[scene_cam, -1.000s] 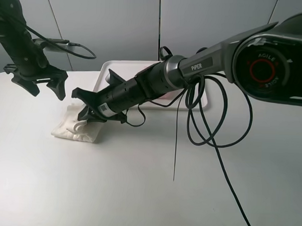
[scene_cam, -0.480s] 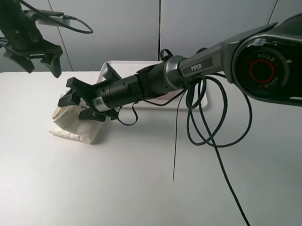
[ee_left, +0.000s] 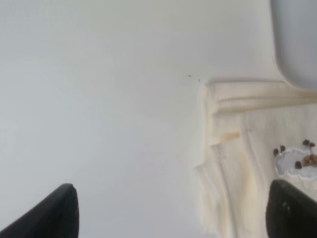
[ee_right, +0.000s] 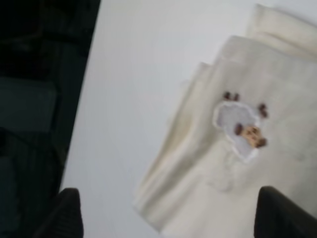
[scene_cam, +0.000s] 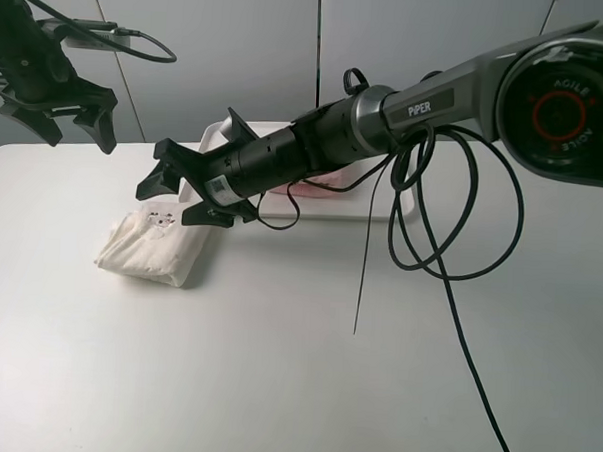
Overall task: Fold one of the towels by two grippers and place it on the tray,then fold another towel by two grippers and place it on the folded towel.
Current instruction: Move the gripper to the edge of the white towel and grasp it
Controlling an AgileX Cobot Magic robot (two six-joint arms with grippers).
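The cream-white towel (scene_cam: 152,246) lies folded on the table at the left, its small dark printed mark facing up (ee_right: 242,124). My right gripper (scene_cam: 175,194) hovers open just above the towel's far right edge, holding nothing. My left gripper (scene_cam: 75,134) hangs open, raised high at the far left and apart from the towel. In the left wrist view the towel (ee_left: 247,163) lies beside the tray's corner (ee_left: 297,39). The white tray (scene_cam: 213,137) stands behind the right arm, and a strip of the pink towel (scene_cam: 329,179) shows on it below the arm.
Black cables (scene_cam: 431,242) loop down from the right arm over the table's middle right. The right wrist view shows the table's left edge (ee_right: 86,99) close to the towel, with dark floor beyond.
My right gripper opened, let go of the cream-white towel and lifted up and back. The towel now lies flatter. My left gripper rose and drew away to the far left.
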